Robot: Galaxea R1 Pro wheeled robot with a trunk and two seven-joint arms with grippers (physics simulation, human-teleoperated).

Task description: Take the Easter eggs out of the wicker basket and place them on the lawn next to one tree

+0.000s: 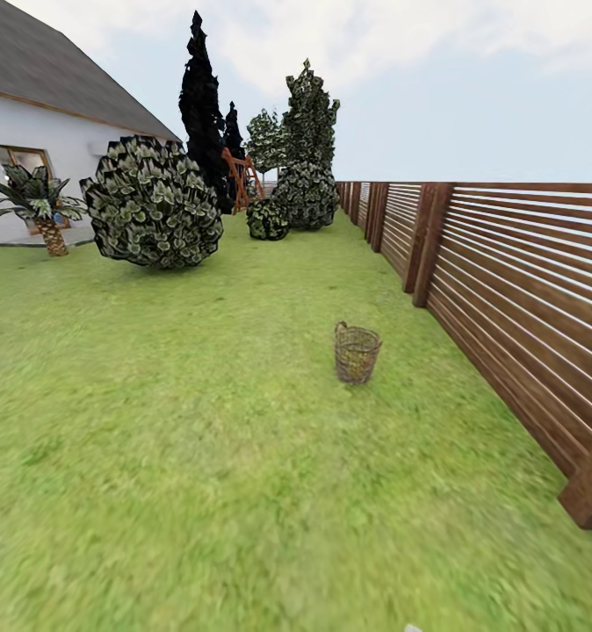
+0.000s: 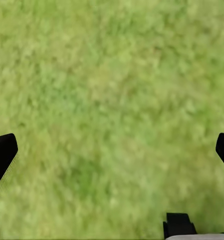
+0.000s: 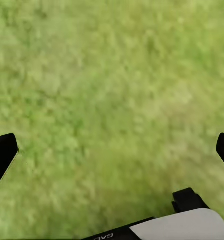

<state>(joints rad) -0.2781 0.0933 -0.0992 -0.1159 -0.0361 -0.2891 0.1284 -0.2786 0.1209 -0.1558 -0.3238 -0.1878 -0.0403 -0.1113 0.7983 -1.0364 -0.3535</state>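
Note:
The wicker basket point(image 1: 357, 352) stands upright on the lawn point(image 1: 191, 412) a few metres ahead, right of centre and close to the fence. Its inside looks empty; no Easter eggs can be seen. A tall tree point(image 1: 311, 112) with dark foliage speckled pale green rises at the far end of the garden. In the left wrist view my left gripper point(image 2: 112, 156) hangs open over bare grass, its black fingertips point(image 2: 2, 156) wide apart. My right gripper point(image 3: 112, 152) is likewise open above grass, holding nothing.
A brown slatted fence point(image 1: 516, 290) runs along the right side. A white house point(image 1: 32, 132) and a short palm point(image 1: 38, 209) stand at the left. A big round shrub point(image 1: 152, 204), a black tree point(image 1: 203, 105) and smaller shrubs point(image 1: 268, 219) lie farther back.

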